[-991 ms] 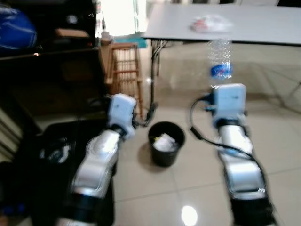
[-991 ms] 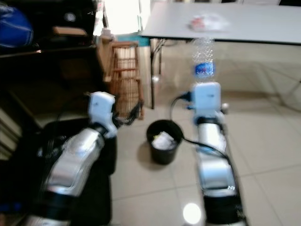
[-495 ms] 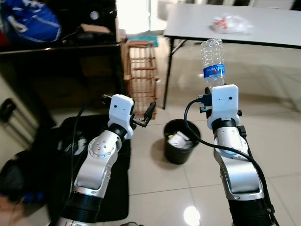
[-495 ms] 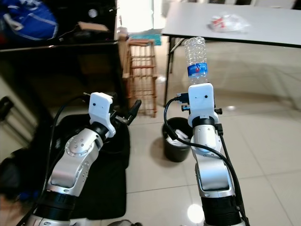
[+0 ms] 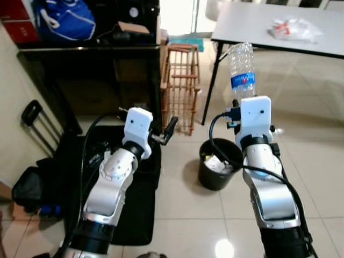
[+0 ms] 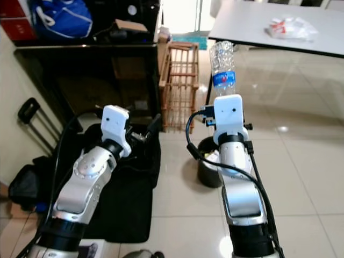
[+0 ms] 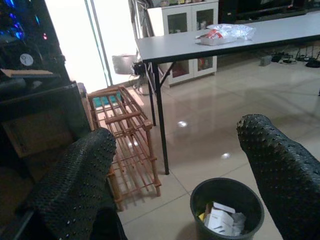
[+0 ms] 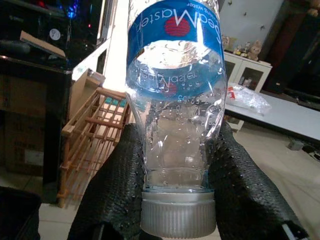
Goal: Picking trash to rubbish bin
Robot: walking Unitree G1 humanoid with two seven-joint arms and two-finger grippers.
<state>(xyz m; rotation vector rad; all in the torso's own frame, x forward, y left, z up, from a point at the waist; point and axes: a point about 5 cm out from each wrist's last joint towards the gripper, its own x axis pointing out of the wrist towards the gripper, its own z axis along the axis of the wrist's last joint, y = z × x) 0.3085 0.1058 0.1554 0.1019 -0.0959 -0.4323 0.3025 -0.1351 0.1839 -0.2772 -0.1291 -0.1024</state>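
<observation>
A clear plastic bottle (image 5: 241, 72) with a blue label stands cap-down in my right gripper (image 8: 176, 170). The black fingers (image 8: 117, 185) are shut on its neck just above the grey cap. The bottle is held upright above the wrist housing, not over the round black bin (image 5: 219, 164) on the floor. The bin holds white paper scraps (image 7: 220, 220). My left gripper (image 5: 166, 131) hovers left of the bin at about the same height, open, with nothing between its fingers (image 7: 75, 190).
A wooden slatted rack (image 5: 180, 80) stands behind the bin beside a dark cabinet (image 5: 80, 70). A grey table (image 5: 258, 24) with a plastic bag (image 5: 293, 29) on it is at the back right. A black bag (image 5: 129, 188) lies on the tiles at the left.
The whole picture has shifted right and sharpened, so the camera moved. The bin now sits closer under my right arm. Both grippers keep their poses, and the bottle is still held.
</observation>
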